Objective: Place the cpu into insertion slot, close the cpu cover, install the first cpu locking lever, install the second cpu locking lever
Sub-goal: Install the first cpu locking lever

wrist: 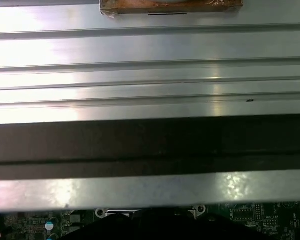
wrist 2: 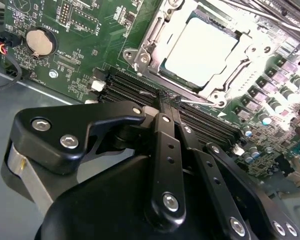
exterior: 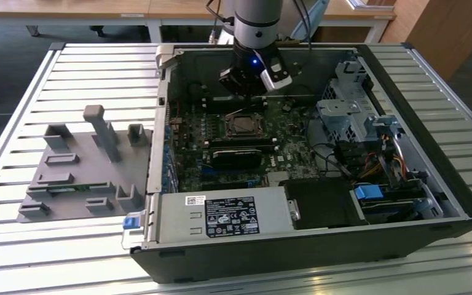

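You've got the cpu [wrist 2: 200,52] seated in the slot [wrist 2: 217,95], with the cover [wrist 2: 149,42] down around it. Gripper [wrist 2: 165,102] hangs with fingers closed, empty, over the memory slots [wrist 2: 125,87] just beside the socket, inside the case [exterior: 432,184] on the desk [exterior: 23,92].

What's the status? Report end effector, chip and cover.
End effector shut, empty, tips by the memory slots. Chip seated in socket. Cover down over it. Nothing in the way.
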Controlling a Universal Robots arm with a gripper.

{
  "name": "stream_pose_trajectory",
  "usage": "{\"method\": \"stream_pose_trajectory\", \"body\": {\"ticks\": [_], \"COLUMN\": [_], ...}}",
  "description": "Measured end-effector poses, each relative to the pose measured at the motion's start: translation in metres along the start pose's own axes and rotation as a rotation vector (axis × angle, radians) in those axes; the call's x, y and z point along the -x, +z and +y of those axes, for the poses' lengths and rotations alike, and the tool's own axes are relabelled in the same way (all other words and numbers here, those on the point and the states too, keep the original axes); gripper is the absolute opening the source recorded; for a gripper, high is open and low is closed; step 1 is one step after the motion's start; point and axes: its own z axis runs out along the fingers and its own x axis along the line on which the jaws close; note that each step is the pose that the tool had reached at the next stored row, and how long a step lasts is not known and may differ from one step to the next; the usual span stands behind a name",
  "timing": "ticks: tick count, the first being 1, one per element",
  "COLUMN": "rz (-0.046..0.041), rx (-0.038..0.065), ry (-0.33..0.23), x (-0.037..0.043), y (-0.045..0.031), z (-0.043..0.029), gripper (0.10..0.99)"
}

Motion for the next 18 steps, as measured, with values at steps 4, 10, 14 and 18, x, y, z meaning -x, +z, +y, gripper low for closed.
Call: {"method": "stream_pose_trajectory", "body": {"ticks": [4,10,14,18], "rz": [-0.0003,-0.0005,-0.0007,-0.0012], "rx": [-0.003,-0.008,-0.013,-0.020], "ry": [0.000,0.000,0.000,0.000], "x": [0.0021,0.0044,0.0054,0.0060], "y": [0.0026,0.0078,0.0114,0.0147], "z": [0.0004,0.0013,0.0017,0.0018], "gripper": [0.106,0.106,0.106,0.106]}}
